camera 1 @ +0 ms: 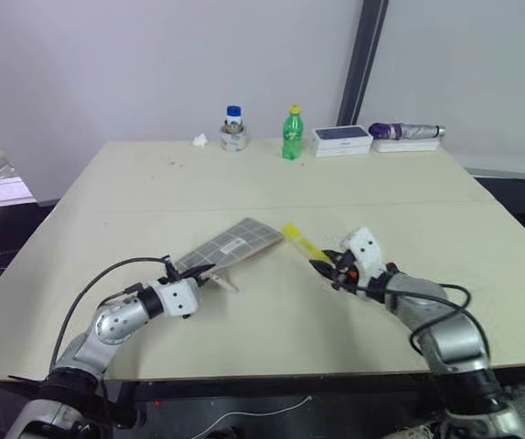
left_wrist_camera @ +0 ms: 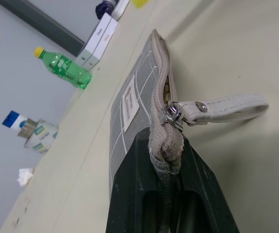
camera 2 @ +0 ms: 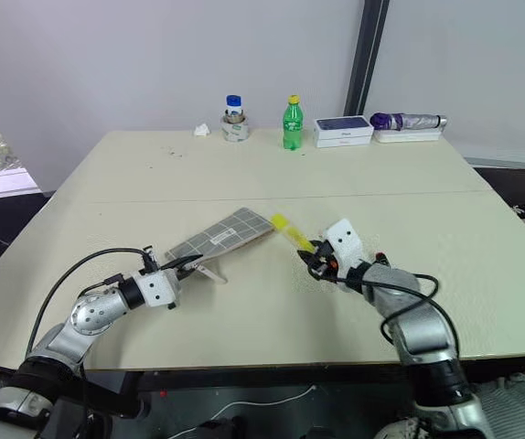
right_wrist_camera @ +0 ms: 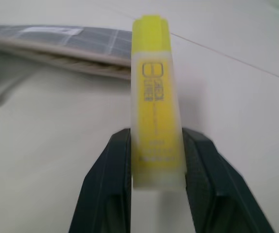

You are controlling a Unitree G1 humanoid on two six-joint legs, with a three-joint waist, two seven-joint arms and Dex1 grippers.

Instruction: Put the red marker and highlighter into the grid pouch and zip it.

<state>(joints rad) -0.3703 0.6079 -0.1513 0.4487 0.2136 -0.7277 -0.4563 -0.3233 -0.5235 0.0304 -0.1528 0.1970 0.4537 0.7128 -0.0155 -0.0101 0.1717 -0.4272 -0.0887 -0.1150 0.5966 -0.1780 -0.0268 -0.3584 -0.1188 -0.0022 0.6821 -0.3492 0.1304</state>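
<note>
Pale grey walls stand behind a wide beige table (camera 1: 272,183), and along its far edge we see a small jar with a blue lid (camera 1: 234,127), a green bottle (camera 1: 291,134) with a yellow cap, a white-and-blue box (camera 1: 341,139) and a folded purple umbrella (camera 1: 407,132).

Nearer to us, our left gripper (camera 1: 206,272) has its two black fingers (left_wrist_camera: 134,194) pressed together on the end of the grid pouch (camera 1: 229,247), pinching the fabric right at the zipper end. The pouch runs from those fingers away toward the middle of the table, its far end lying close to the highlighter. In the left wrist view the zipper slider (left_wrist_camera: 171,113) sits just past the fingertips, with a pale strap (left_wrist_camera: 227,106) trailing off from it to one side (the zipper beyond the slider looks slightly parted).

Our right gripper (camera 1: 322,265) has its fingers (right_wrist_camera: 105,189) on either side of the highlighter (right_wrist_camera: 155,107), gripping it at the lower end of the barrel. The yellow body sticks out well beyond the fingertips, pointing toward the pouch's long edge, which lies across the table just beyond its tip. From the head cameras the highlighter slants up and away from the gripper toward the pouch's corner.
</note>
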